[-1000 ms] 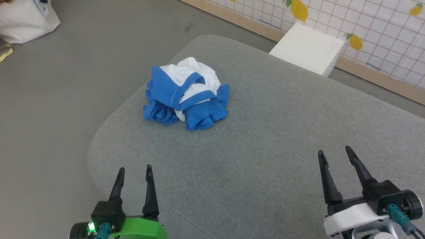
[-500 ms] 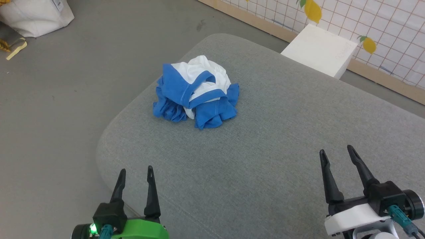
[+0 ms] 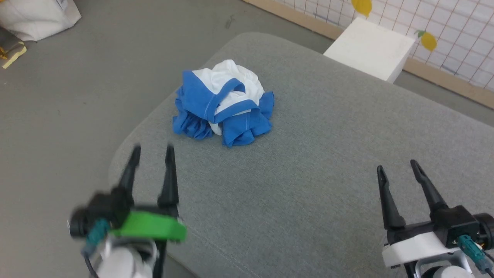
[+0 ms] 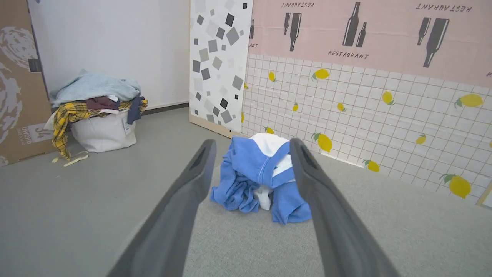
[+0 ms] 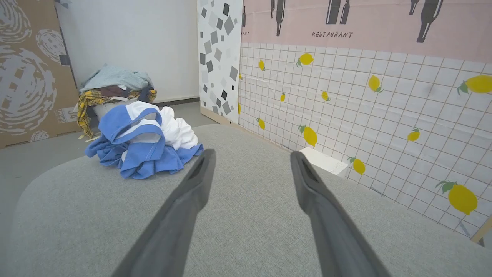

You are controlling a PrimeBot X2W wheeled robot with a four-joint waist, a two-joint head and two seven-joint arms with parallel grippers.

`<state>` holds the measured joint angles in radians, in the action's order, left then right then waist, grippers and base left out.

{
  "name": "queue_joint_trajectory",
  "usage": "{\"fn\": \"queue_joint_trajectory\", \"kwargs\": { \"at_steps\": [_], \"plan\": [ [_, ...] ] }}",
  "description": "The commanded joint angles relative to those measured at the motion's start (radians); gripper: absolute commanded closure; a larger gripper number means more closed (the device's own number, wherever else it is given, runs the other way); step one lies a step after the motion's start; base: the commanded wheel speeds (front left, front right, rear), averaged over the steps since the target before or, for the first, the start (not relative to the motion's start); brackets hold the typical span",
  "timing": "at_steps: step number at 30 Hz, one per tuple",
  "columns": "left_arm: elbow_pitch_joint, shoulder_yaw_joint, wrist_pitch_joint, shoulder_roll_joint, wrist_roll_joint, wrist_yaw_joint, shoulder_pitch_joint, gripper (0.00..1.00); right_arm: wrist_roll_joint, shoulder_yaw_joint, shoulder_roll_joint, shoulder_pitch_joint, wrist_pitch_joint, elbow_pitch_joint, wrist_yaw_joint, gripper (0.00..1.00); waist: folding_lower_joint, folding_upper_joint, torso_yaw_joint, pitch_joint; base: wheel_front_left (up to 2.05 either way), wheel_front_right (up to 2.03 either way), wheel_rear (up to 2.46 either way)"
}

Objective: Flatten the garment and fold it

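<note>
The garment (image 3: 223, 102) is a crumpled heap of white cloth and bright blue sleeves on the far left part of the grey padded surface (image 3: 308, 162). In the left wrist view the garment (image 4: 261, 181) lies straight ahead between the fingers, some way off. My left gripper (image 3: 152, 148) is open and empty, blurred, hovering near the surface's left edge short of the heap. My right gripper (image 3: 397, 166) is open and empty at the lower right, far from the cloth; in the right wrist view the garment (image 5: 142, 140) sits to the left of its fingers.
A white block (image 3: 370, 48) stands on the floor beyond the surface's far edge, by a tiled lemon-print wall (image 3: 444, 27). A white bag (image 4: 102, 130) piled with clothes sits on the grey floor (image 3: 77, 96) to the left, beside a cardboard box (image 4: 17, 84).
My left gripper has risen and moved forward toward the heap, blurred with motion. The head camera has shifted a little. The right gripper has barely moved. The garment lies as before.
</note>
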<state>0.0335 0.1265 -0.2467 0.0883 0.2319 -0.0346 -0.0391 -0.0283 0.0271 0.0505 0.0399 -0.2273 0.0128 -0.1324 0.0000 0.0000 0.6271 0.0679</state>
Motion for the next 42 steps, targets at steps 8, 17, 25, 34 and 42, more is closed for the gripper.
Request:
{"fn": "queue_joint_trajectory", "kwargs": {
  "at_steps": [8,17,25,34,42],
  "plan": [
    [0.059,-0.021,0.234,0.102,0.039,0.073,-0.359,0.0,-0.054,0.004,0.031,-0.042,0.071,0.136,0.002,0.0,0.0,0.0,-0.053,0.185,0.0,0.0,0.0],
    [-0.119,-0.04,0.4,0.158,0.087,0.103,-0.64,0.0,-0.036,0.002,0.143,-0.091,0.152,0.286,0.002,0.0,0.0,0.0,-0.119,0.371,0.0,0.0,0.0],
    [-0.295,-0.002,0.559,0.205,0.119,0.133,-0.752,0.0,-0.015,0.019,0.196,-0.117,0.187,0.365,0.002,0.0,0.0,0.0,-0.178,0.445,0.0,0.0,0.0],
    [-0.425,0.051,0.825,0.261,0.1,0.102,-0.711,0.0,-0.002,0.024,0.221,-0.137,0.209,0.436,0.002,0.0,0.0,0.0,-0.247,0.514,0.0,0.0,0.0],
    [-0.451,0.061,0.897,0.255,0.132,0.098,-0.668,1.0,0.008,0.03,0.237,-0.142,0.218,0.45,0.002,0.0,0.0,0.0,-0.262,0.55,0.0,0.0,0.0]
  ]
}}
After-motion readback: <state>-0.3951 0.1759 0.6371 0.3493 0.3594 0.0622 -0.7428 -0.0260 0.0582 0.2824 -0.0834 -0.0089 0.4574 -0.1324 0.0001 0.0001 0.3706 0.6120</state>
